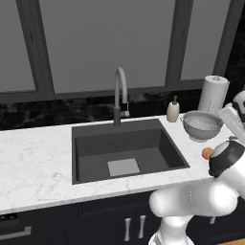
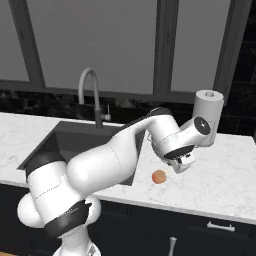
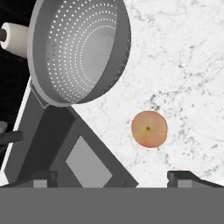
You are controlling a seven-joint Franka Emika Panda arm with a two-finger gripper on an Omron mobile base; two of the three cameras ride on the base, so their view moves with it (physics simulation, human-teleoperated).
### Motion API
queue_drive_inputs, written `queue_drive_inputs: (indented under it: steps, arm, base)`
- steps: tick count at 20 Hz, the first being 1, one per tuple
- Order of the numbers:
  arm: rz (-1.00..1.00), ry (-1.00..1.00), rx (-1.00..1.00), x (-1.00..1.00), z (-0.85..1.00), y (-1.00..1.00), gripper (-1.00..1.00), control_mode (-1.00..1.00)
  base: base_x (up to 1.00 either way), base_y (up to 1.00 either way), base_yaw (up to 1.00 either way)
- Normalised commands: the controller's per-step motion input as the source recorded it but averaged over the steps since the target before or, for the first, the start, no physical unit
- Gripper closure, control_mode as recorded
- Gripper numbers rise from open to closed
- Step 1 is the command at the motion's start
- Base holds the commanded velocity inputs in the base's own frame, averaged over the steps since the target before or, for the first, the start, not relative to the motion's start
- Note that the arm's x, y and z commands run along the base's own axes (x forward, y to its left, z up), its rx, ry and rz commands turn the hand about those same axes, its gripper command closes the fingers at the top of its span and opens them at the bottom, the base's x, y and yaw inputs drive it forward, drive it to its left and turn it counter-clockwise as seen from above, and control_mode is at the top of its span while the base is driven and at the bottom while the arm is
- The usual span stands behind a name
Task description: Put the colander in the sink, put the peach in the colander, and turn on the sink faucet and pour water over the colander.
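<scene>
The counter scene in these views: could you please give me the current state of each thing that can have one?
colander: upright on the counter right of the sink, empty
peach: loose on the marble, outside the colander
sink: empty, dry
sink faucet: no water running
gripper: jaws open, nothing between them

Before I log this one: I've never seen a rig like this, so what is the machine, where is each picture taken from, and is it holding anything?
It is a white robot arm on a driving base in a rendered kitchen. Two cameras sit behind it, left and right; a third looks along its hand. On the marble counter lies a dark sink with a tall faucet behind it. Right of the sink stand a soap bottle, a paper towel roll, the metal colander and a small peach. The gripper hangs above the counter, near the peach, with its two finger tips spread wide and nothing between them. The colander is not in the sink yet.
</scene>
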Motion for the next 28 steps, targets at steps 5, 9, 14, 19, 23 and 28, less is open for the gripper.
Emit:
queue_drive_inputs:
  steps: [5, 9, 14, 19, 23, 28]
  arm:
    - [0.00, 0.00, 0.03, 0.52, -0.33, 0.00, -1.00, -1.00]
    - [0.00, 0.00, 0.00, 0.45, -0.37, -0.04, -1.00, -1.00]
    - [0.00, 0.00, 0.03, 0.39, -0.34, -0.19, -1.00, -1.00]
    - [0.00, 0.00, 0.07, 0.37, -0.18, -0.31, -1.00, -1.00]
    - [-0.02, 0.00, 0.05, 0.36, -0.20, -0.27, -1.00, -1.00]
    - [-0.07, 0.02, 0.05, 0.33, -0.21, -0.29, -1.00, -1.00]
  base:
    - [0.00, 0.00, 0.00]
    - [0.00, 0.00, 0.00]
    - [0.00, 0.00, 0.00]
    - [0.00, 0.00, 0.00]
    - [0.00, 0.00, 0.00]
    - [0.00, 0.00, 0.00]
